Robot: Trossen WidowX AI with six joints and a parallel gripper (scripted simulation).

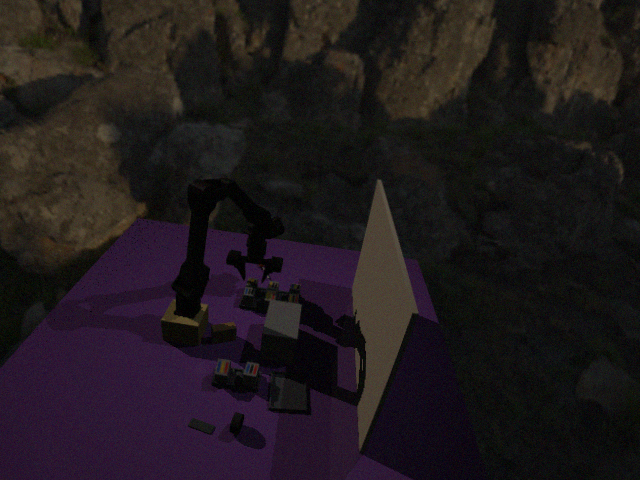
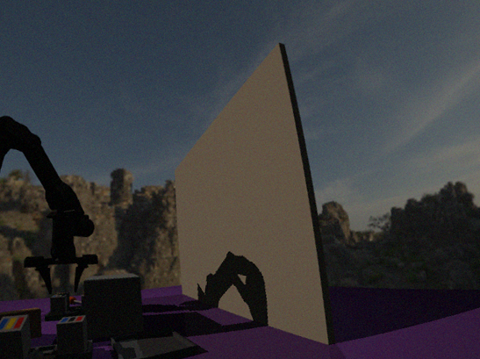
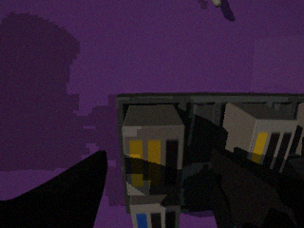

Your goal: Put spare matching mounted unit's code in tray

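End effector (image 1: 254, 269) hanging above the far row of spares (image 1: 270, 294), fingers spread partway, pinching nothing. Below, in order of size: purple desk (image 1: 103, 392); tall tan board (image 1: 381, 304) standing at right; grey block (image 1: 281, 330) mid-desk, its back hidden; dark tray (image 1: 288, 395) lying flat beside it; near pair of spares (image 1: 236, 373) with coloured stripes. Matching spare not identifiable.
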